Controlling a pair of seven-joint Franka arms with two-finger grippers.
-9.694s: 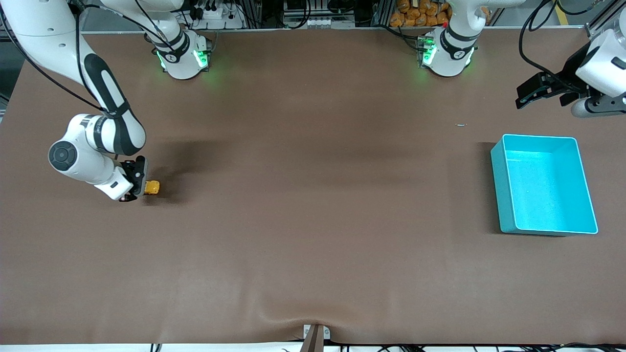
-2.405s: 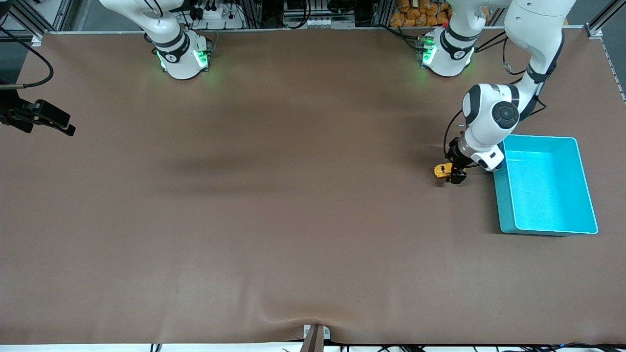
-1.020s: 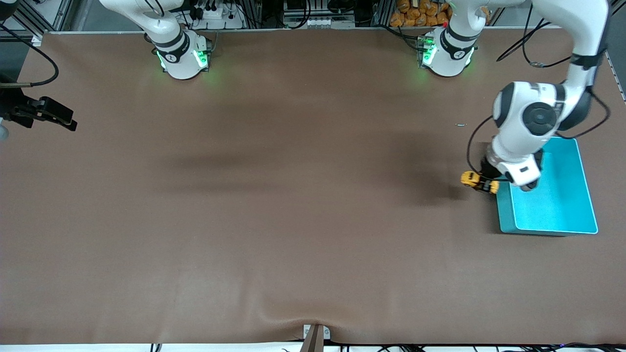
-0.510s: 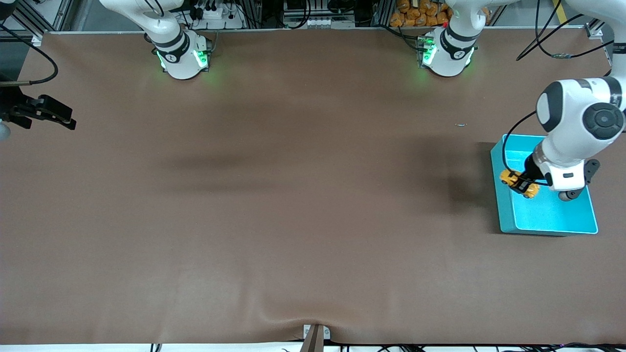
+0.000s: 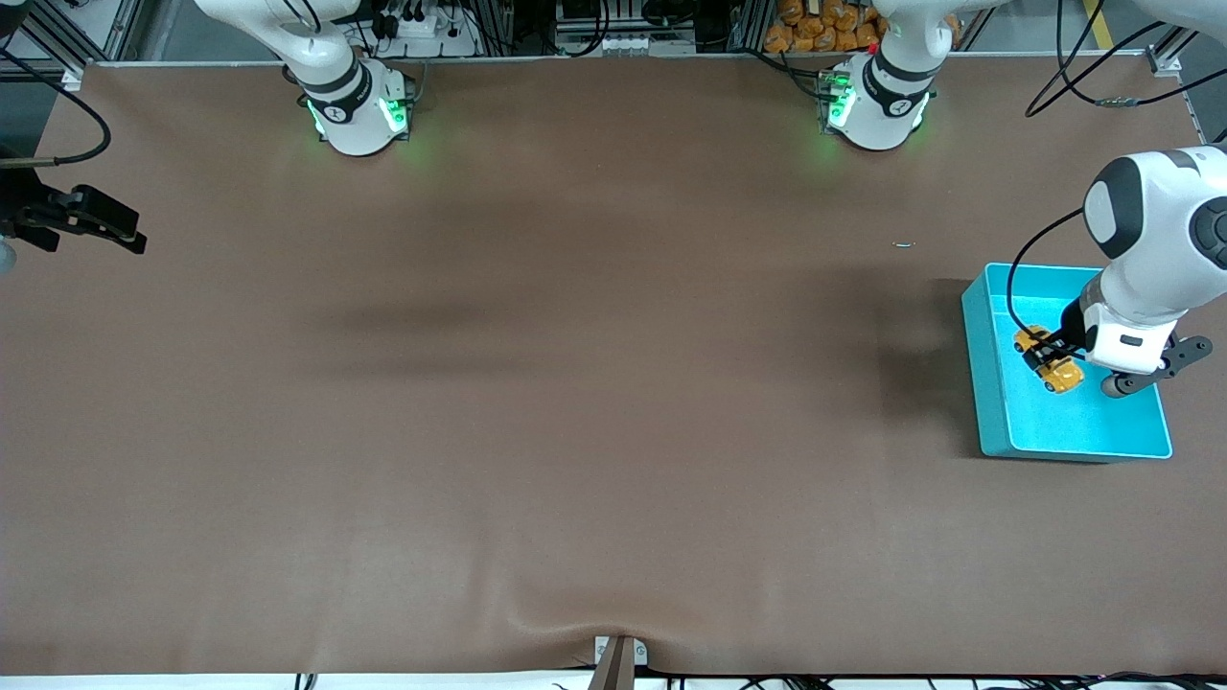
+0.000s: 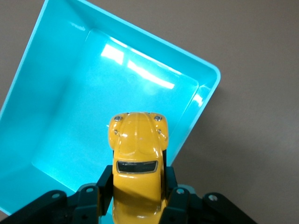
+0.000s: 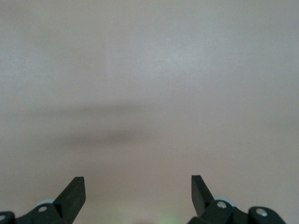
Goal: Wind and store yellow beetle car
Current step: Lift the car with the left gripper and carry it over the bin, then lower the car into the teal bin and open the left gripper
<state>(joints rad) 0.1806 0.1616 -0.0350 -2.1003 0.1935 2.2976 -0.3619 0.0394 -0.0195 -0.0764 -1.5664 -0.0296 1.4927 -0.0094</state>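
Glossy car [image 6: 137,161], matt table [image 5: 575,431]

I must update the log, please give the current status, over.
Left gripper shut on the yellow beetle car, over the teal bin. Right gripper open, waiting at the right arm's end of the table. Nothing in the way.

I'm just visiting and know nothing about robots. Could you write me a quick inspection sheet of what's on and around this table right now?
Surface: brown table, with a small pale speck on it.
Job's things: yellow beetle car held above the teal bin.
Clutter: nothing seen.
End effectors: left end effector shut on the car over the bin; right end effector open, waiting over the right arm's end of the table.
Cables: black cables by the left arm.
Surroundings: orange items and equipment along the base edge.
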